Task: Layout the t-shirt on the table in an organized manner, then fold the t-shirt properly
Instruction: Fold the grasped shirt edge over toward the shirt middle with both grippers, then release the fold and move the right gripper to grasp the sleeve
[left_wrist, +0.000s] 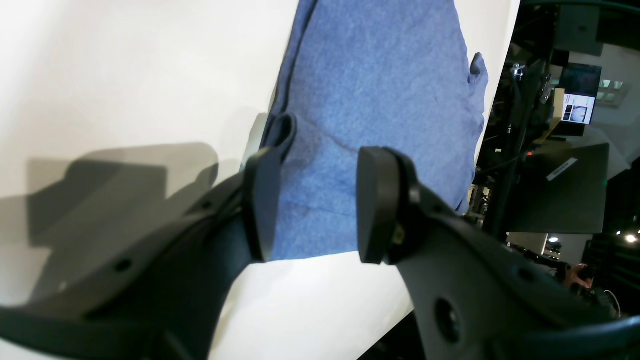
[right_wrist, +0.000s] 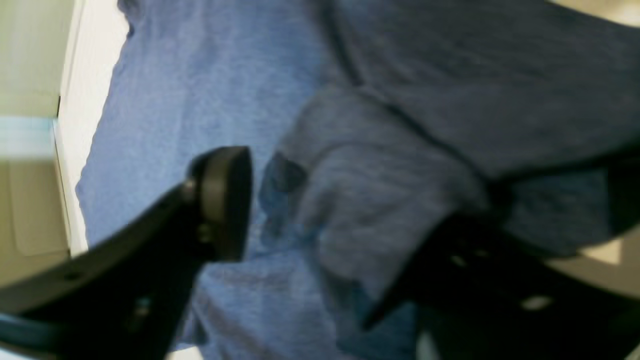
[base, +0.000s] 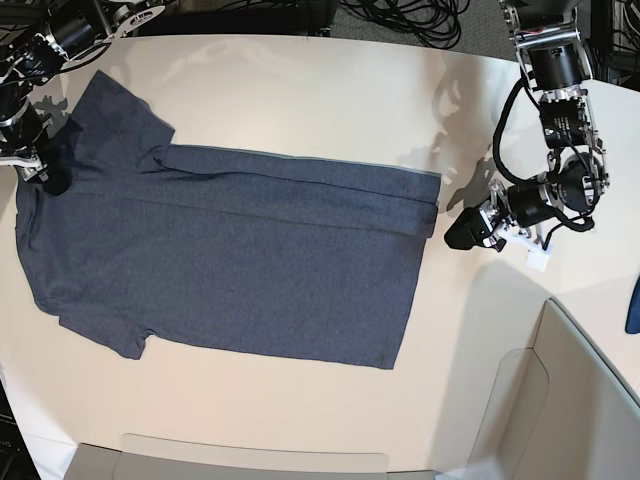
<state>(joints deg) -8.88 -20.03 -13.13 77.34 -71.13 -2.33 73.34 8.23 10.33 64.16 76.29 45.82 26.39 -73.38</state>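
Observation:
The dark navy-grey t-shirt (base: 230, 260) lies spread on the off-white table (base: 300, 90), its far long edge folded over in a band. My left gripper (base: 462, 234) hovers just off the hem corner. In the left wrist view it (left_wrist: 320, 205) is open, and the cloth (left_wrist: 380, 90) lies flat beyond its black fingers (left_wrist: 262, 200). My right gripper (base: 50, 175) sits at the shoulder end. In the blurred right wrist view its jaws (right_wrist: 320, 235) stand wide apart, with a rumpled fold of shirt (right_wrist: 370, 200) between them.
Grey-beige box walls (base: 560, 400) rise at the front right corner. A blue cloth scrap (base: 633, 300) shows at the right edge. Cables (base: 400, 15) lie beyond the table's far edge. The table edge (left_wrist: 495, 125) runs close behind the shirt in the left wrist view.

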